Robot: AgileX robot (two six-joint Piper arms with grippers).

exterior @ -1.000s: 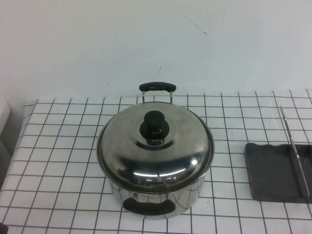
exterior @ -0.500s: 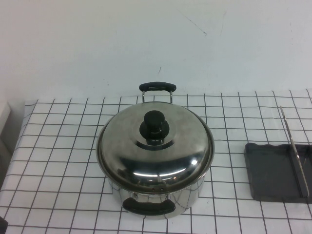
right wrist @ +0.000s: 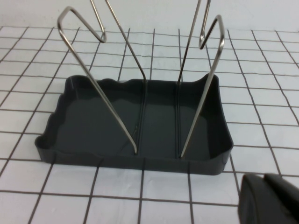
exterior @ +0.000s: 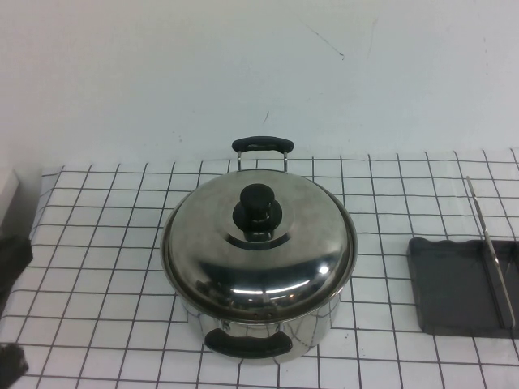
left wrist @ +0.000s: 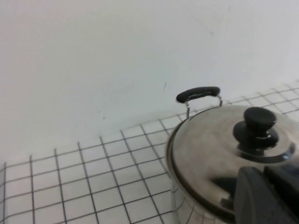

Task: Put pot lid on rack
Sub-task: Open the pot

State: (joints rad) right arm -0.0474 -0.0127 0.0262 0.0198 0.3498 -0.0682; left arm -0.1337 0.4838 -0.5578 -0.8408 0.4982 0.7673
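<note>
The round domed stainless steel pot lid (exterior: pixel 258 243) with a black knob (exterior: pixel 258 208) sits closed on the deep steel pot (exterior: pixel 259 336) at the middle of the white grid-lined counter (exterior: pixel 105 267). It looks rigid, fairly heavy and slick, so the knob is the likely hold. The dark grey wavy-edged rack (right wrist: pixel 135 126) with wire bars lies well apart to the right. The left gripper (left wrist: pixel 268 196) is near the pot and the right gripper (right wrist: pixel 271 200) near the rack; whether their fingers are spread cannot be told. No writing is readable.

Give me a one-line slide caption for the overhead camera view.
Pot lid sits closed on the pot, rack empty to its right; left gripper enters at table's left edge, right gripper out of view.
</note>
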